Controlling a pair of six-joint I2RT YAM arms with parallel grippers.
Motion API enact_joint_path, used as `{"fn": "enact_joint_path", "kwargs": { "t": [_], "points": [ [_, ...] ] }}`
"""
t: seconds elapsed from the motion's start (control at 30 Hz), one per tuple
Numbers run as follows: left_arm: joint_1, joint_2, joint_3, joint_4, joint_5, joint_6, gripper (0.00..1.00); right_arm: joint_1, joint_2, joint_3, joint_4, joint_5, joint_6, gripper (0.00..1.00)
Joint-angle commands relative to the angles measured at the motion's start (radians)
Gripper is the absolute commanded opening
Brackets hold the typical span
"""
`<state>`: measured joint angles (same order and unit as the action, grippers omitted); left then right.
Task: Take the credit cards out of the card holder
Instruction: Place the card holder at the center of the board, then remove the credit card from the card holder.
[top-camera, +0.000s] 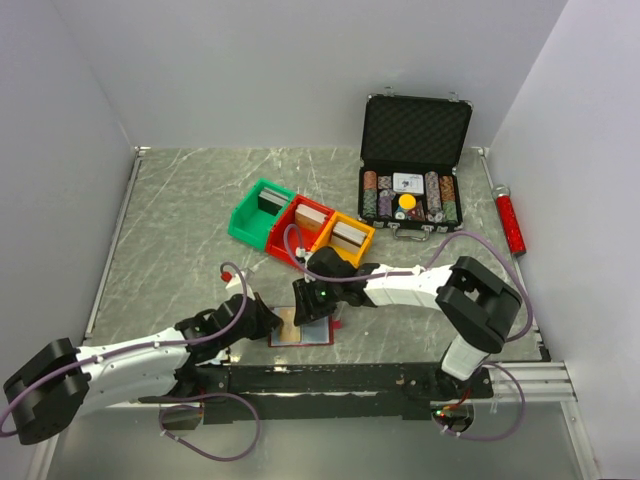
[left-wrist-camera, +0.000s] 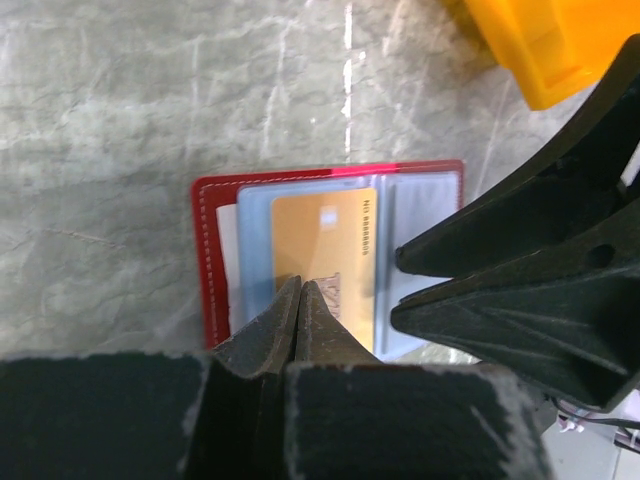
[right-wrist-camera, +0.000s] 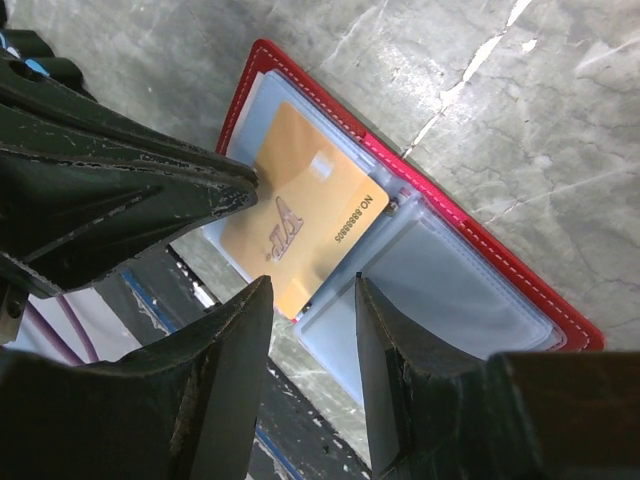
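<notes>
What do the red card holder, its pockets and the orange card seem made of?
Card holder: probably leather or faux leather, matte red, white stitching. Pockets: clear plastic, glossy reflections. Orange card: likely rigid plastic, glossy, printed number.

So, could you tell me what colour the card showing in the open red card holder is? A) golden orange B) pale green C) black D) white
A: both wrist views show a golden-orange credit card with printed numbers, tucked among the clear sleeves of the card holder, which lies open on the table.
</notes>
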<state>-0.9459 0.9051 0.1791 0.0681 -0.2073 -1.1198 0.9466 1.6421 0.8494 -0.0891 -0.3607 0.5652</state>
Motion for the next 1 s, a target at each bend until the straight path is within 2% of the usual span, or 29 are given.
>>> {"fn": "enact_joint_path", "kwargs": {
  "t": [0.0, 0.5, 0.97],
  "points": [
    [0.001, 0.003, -0.018, 0.015, -0.017, -0.017, 0.01, -0.012, 0.013, 0.014, 0.032, -0.012, 0.010, 0.47],
    [0.001, 0.054, -0.029, -0.007, -0.032, -0.051, 0.01, -0.017, 0.007, 0.007, 0.052, -0.021, 0.019, 0.47],
    [-0.001, 0.020, -0.044, -0.027, -0.038, -0.066, 0.01, -0.003, -0.022, 0.020, 0.072, -0.033, 0.024, 0.49]
  ]
}}
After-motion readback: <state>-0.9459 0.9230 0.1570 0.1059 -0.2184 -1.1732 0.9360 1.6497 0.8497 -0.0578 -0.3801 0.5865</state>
